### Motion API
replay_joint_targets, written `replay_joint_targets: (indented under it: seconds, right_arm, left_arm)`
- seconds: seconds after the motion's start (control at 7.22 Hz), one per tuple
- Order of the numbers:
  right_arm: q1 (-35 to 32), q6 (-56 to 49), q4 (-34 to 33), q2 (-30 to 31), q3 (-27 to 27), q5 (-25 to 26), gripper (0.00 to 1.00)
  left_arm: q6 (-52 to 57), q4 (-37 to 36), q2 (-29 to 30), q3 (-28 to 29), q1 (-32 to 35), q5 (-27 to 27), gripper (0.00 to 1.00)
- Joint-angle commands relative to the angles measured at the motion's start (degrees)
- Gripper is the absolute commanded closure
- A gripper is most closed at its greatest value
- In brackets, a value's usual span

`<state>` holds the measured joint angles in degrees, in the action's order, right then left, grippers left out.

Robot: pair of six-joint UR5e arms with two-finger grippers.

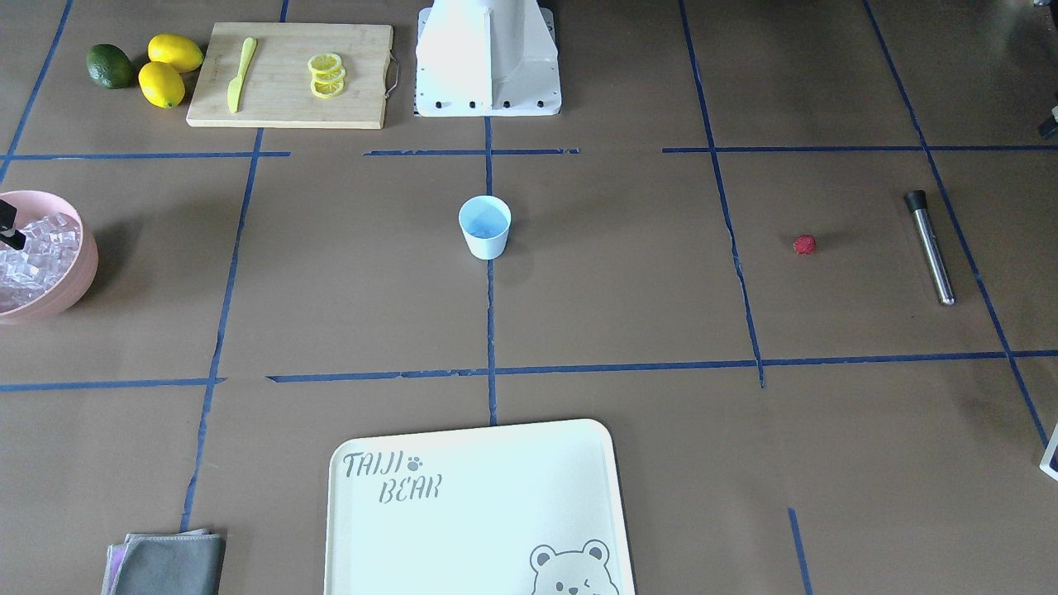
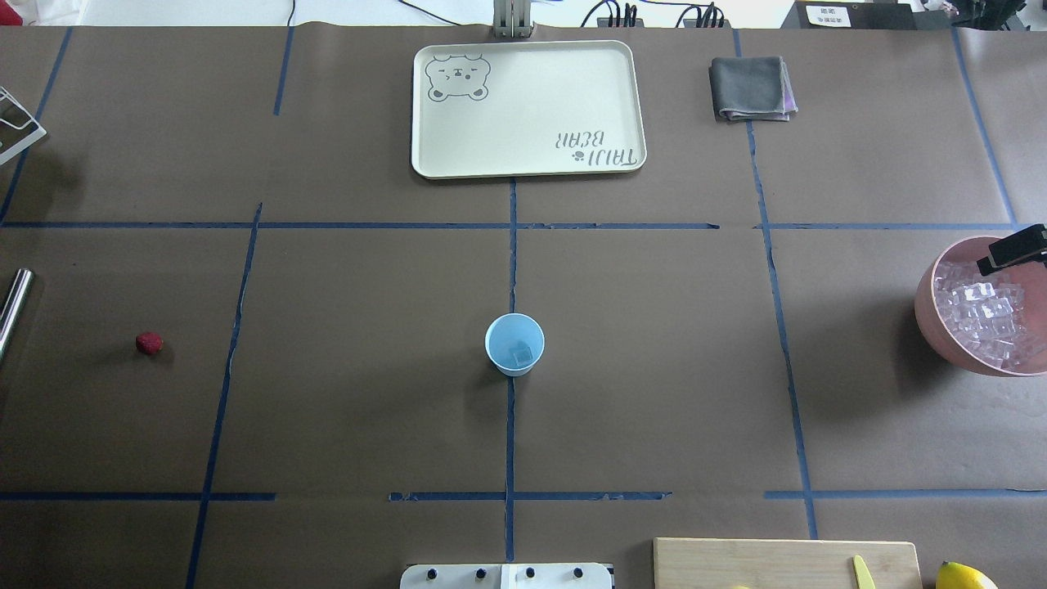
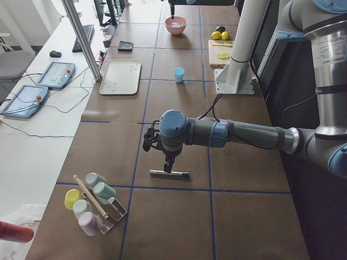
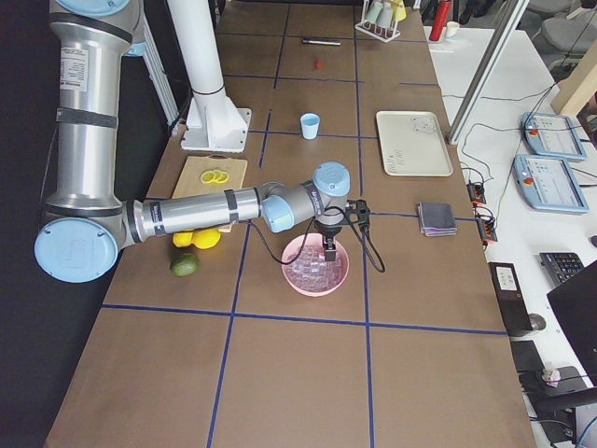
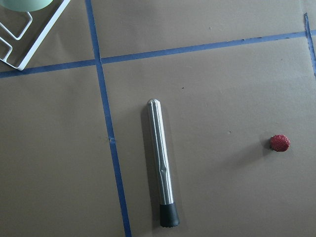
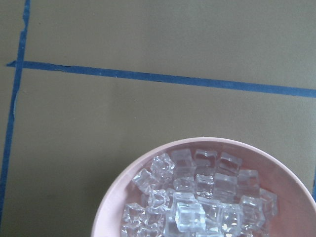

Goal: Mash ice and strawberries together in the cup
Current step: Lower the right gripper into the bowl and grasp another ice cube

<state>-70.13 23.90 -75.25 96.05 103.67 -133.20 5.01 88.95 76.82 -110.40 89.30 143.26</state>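
Note:
The light-blue cup (image 2: pixel 514 344) stands upright at the table's middle (image 1: pixel 485 227) with one ice cube (image 2: pixel 521 354) inside. More ice (image 6: pixel 197 197) fills the pink bowl (image 2: pixel 926 304). The red strawberry (image 2: pixel 149 343) lies alone on the paper, a short way from a steel muddler (image 5: pixel 161 163); it also shows in the left wrist view (image 5: pixel 280 142). My left gripper (image 3: pixel 169 164) hangs just above the muddler; I cannot tell whether it is open. My right gripper (image 2: pixel 1014 249) hangs over the bowl's ice, only partly in view, and I cannot tell whether it is open.
A cream tray (image 2: pixel 425 155) lies beyond the cup, a grey cloth (image 2: pixel 751 87) beside it. A cutting board (image 1: pixel 289 107) bears lemon slices (image 1: pixel 326 74) and a yellow knife (image 1: pixel 240 74); lemons (image 1: pixel 165 70) and a green fruit (image 1: pixel 111 66) lie beside it. A cup rack (image 3: pixel 95 203) stands at the left end.

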Motion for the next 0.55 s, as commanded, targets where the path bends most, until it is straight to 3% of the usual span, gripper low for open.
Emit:
replay_joint_targets:
  seconds: [0.0,0.42]
  right_arm:
    - [1.5,-0.6,-0.1,1.2,-1.1,0.5,0.01]
    - [5.1,-5.3,-0.1,3.6,-1.4,1.9,0.02]
  left_arm:
    - [0.0,0.0,0.0,-0.1,0.0,0.0,0.00]
    - [0.0,0.0,0.0,0.0,0.0,0.0,0.00]
